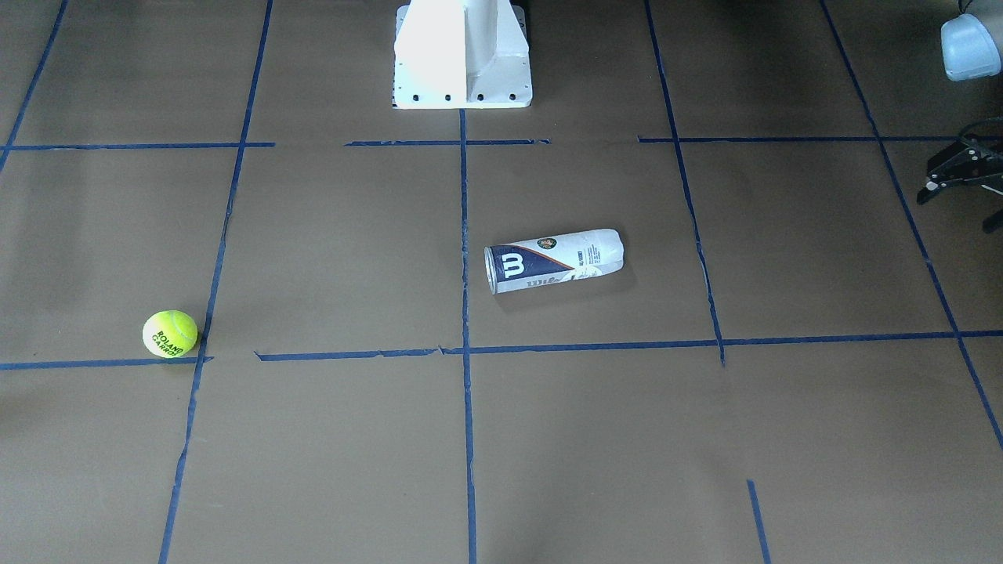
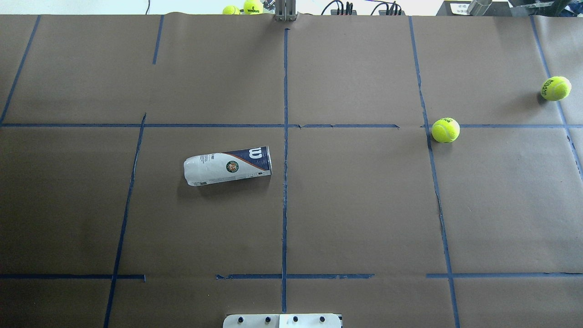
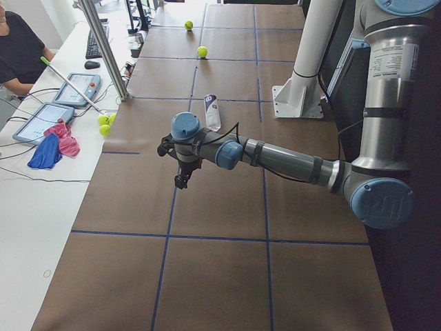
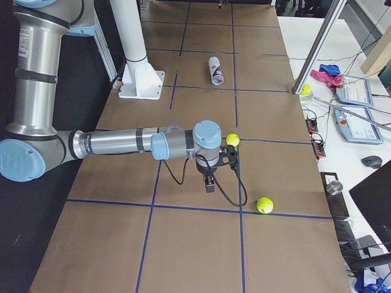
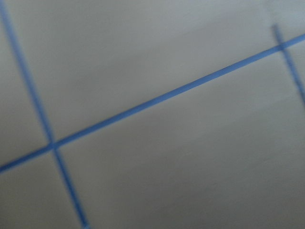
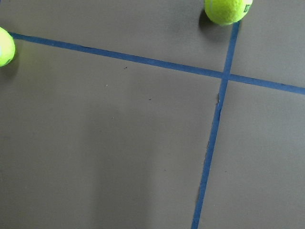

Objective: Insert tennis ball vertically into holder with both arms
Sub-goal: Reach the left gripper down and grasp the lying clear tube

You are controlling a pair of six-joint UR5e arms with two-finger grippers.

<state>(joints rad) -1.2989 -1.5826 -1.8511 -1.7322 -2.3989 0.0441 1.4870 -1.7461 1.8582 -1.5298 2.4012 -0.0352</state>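
The holder (image 2: 227,166) lies on its side left of the table's middle tape line, its open silver rim toward that line; it also shows in the front view (image 1: 554,260). The tennis ball (image 2: 445,130) rests on the tape on the robot's right half, also seen in the front view (image 1: 170,334). My left gripper (image 1: 960,184) hangs above the table well to the holder's left, its fingers apart and empty. My right gripper (image 4: 211,177) hovers high near the ball (image 4: 233,140); it is open.
A second tennis ball (image 2: 555,88) lies near the table's right end, also in the right wrist view (image 6: 228,9). More balls (image 2: 248,7) sit beyond the far edge. The white pedestal base (image 1: 462,55) stands at the robot's side. Blue tape lines grid the brown table.
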